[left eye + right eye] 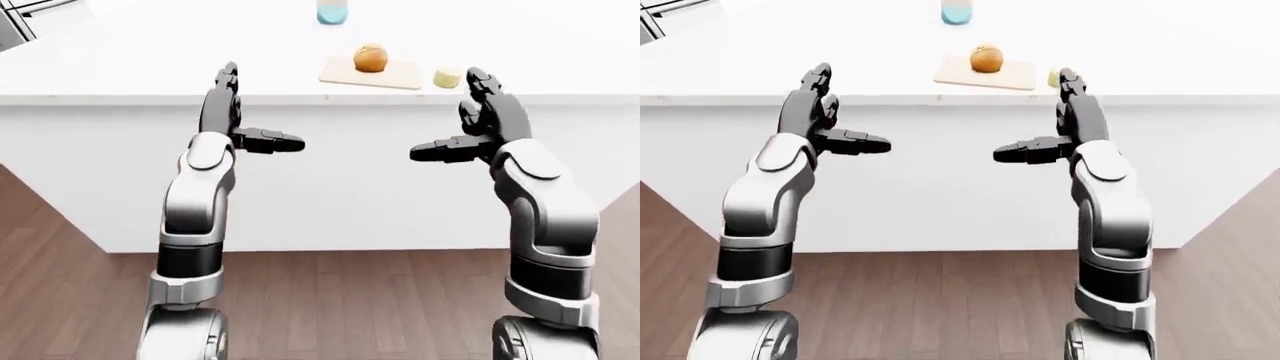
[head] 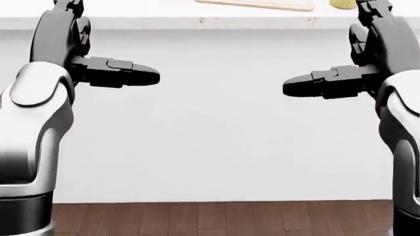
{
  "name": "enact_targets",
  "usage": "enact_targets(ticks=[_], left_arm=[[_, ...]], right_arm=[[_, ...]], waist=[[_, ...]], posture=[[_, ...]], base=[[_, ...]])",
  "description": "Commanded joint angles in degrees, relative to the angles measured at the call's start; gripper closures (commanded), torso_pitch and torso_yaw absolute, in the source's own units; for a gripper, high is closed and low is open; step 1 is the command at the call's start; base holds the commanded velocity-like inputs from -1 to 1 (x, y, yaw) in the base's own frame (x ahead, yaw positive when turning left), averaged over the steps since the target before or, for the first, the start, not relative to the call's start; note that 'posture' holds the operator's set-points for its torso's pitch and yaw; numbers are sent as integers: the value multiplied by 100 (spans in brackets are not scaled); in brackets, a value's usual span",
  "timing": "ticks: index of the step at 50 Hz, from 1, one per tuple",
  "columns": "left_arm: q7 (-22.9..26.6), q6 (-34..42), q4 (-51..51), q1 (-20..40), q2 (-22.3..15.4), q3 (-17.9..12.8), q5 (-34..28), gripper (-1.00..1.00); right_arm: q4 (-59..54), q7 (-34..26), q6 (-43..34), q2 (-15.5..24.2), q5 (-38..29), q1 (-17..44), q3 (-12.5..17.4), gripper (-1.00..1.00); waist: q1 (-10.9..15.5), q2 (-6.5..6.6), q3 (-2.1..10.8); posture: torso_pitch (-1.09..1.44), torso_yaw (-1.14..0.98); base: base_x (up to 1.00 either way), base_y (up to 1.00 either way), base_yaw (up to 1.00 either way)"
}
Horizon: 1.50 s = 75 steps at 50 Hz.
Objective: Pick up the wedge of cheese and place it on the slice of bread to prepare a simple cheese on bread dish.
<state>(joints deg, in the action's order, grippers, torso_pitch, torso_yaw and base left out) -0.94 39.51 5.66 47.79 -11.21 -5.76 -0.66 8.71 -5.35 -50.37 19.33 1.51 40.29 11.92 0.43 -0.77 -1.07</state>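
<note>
The bread point(image 1: 370, 58), round and golden brown, lies on a pale cutting board point(image 1: 395, 76) on the white counter, top centre of the left-eye view. The cheese point(image 1: 447, 77), a small pale yellow piece, lies on the counter just right of the board. My left hand point(image 1: 260, 109) is open, fingers up and thumb pointing right, held against the counter's side wall left of the board. My right hand point(image 1: 447, 116) is open too, thumb pointing left, its fingertips point(image 1: 478, 78) reaching up just right of the cheese. Both hands are empty.
A light blue cup point(image 1: 332, 11) stands on the counter point(image 1: 150, 60) above the board. A steel appliance point(image 1: 15, 22) shows at the top left. The counter's white side wall point(image 1: 350, 195) faces me, with wooden floor point(image 1: 350, 300) below it.
</note>
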Motion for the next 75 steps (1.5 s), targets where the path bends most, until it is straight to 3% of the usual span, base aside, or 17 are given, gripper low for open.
enact_targets(ticks=[1, 7, 8, 21, 28, 32, 35, 38, 45, 48, 49, 50, 51, 59, 63, 70, 75], left_arm=[[-4, -79, -144, 440, -94, -29, -21, -100], [17, 322, -138, 1082, -281, -44, -33, -100], [21, 394, -169, 1165, -296, -44, -37, -100], [29, 597, -198, 1532, -333, -16, -118, -100], [41, 621, -228, 1556, -344, -22, -140, -100], [43, 615, -237, 1534, -336, -17, -152, -100], [49, 649, -270, 1549, -336, -14, -161, -100], [51, 691, -343, 1562, -339, -8, -183, -100], [60, 699, -370, 1560, -332, -13, -200, -100], [62, 722, -398, 1559, -319, -8, -205, -100], [63, 734, -412, 1562, -316, -6, -206, -100], [66, 754, -430, 1571, -317, -9, -205, -100], [69, 772, -443, 1583, -321, -12, -204, -100], [82, 812, -491, 1593, -316, 7, -223, -100], [88, 817, -462, 1643, -321, 3, -233, -100], [84, 838, -463, 1673, -287, 26, -251, -100], [82, 860, -499, 1668, -268, 34, -264, -100]], right_arm=[[105, -75, -176, 221, 64, 520, 31, -100], [-292, -221, -631, 699, 23, 1426, 43, -100], [-332, -245, -669, 759, 29, 1507, 66, -100], [-349, -404, -1079, 1099, -27, 1902, 70, -100], [-376, -470, -1147, 1115, -89, 2022, 36, -100], [-364, -496, -1166, 1107, -113, 2026, 37, -100], [-371, -524, -1198, 1110, -131, 2065, 30, -100], [-360, -541, -1224, 1098, -157, 2091, 17, -100], [-378, -578, -1234, 1084, -192, 2120, 12, -100], [-366, -605, -1284, 1100, -204, 2169, 4, -100], [-367, -614, -1303, 1111, -212, 2189, -1, -100], [-354, -626, -1326, 1119, -219, 2201, -1, -100], [-341, -636, -1345, 1126, -226, 2209, -3, -100], [-271, -704, -1427, 1147, -275, 2220, -1, -100], [-247, -741, -1497, 1167, -293, 2265, -7, -100], [-208, -792, -1547, 1202, -316, 2258, 29, -100], [-181, -804, -1569, 1206, -320, 2247, 38, -100]], waist=[[-6, -21, 164], [-12, -42, 95], [-18, -33, 227], [4, -65, -137], [0, -88, -24], [-37, 58, -55], [-90, 339, 32], [-43, 401, -88], [73, 59, -73], [117, -302, 9], [123, -513, 184], [60, -310, -28], [106, -429, -92], [-32, -18, -94], [-120, 478, 59], [-8, 278, 10], [77, -34, -29]], posture=[[0, 0], [0, 0], [0, 0], [0, 0], [0, 0], [0, 0], [0, 0], [0, 0], [0, 0], [0, 0], [0, 0], [0, 0], [0, 0], [0, 0], [0, 0], [0, 0], [0, 0]], base=[[0, 0, 0], [0, 0, 0], [8, 0, 0], [23, 0, 0], [33, 0, 0], [32, 0, 0], [33, 0, 0], [33, 0, 0], [33, 0, 0], [32, 0, 0], [33, 0, 0], [33, 0, 0], [32, 0, 0], [33, 0, 0], [33, 0, 0], [33, 0, 0], [33, 0, 0]])
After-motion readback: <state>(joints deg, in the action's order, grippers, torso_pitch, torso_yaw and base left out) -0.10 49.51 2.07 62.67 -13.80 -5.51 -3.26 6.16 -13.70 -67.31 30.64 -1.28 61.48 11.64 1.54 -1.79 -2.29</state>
